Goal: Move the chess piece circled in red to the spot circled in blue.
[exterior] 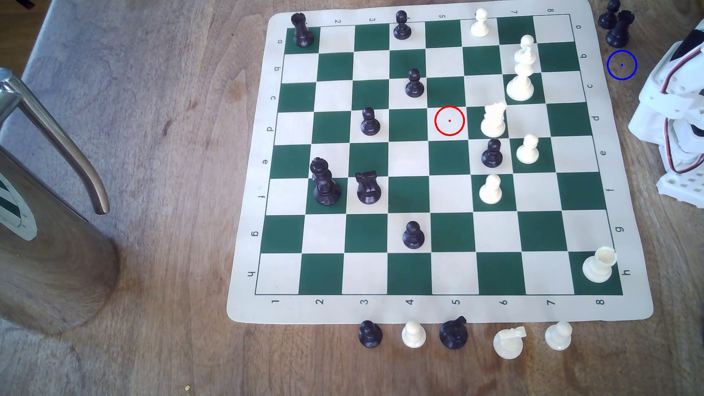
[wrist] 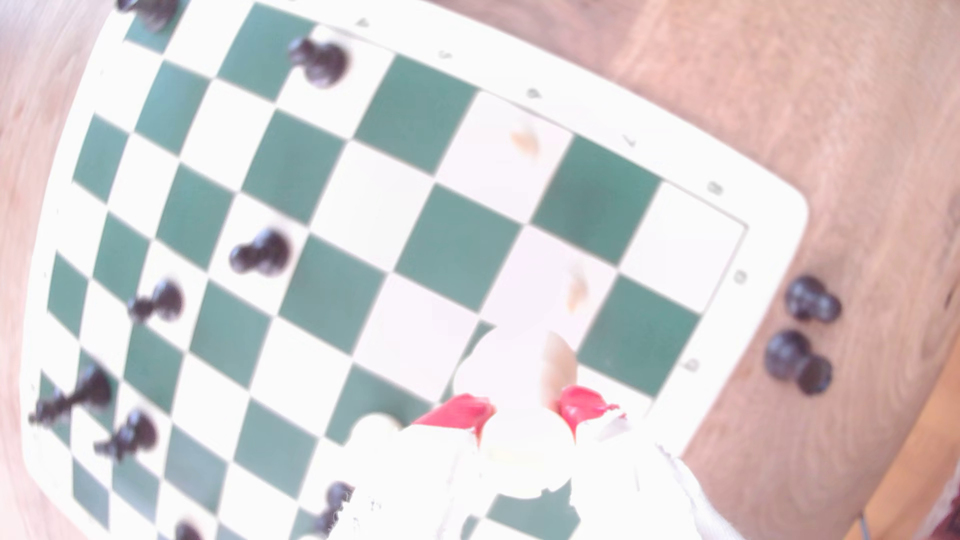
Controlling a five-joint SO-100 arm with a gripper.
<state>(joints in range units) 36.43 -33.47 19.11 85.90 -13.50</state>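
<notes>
White piece (wrist: 527, 451) btwn red fingertips (wrist: 462, 410).

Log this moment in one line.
phase: carry | gripper: closed around blurred white piece | red-ringed square: empty | blue-ringed spot: bare wood | arm: exterior view's right edge

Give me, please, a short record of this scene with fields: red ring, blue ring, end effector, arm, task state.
red ring: on a bare white square, next to the white knight
blue ring: on bare wood off the board, near two black pieces
end effector: red fingertips on either side of a pale round shape; too washed out to name it or judge the grip
arm: white, at the exterior view's right edge
task state: nothing stands in the blue ring yet
</notes>
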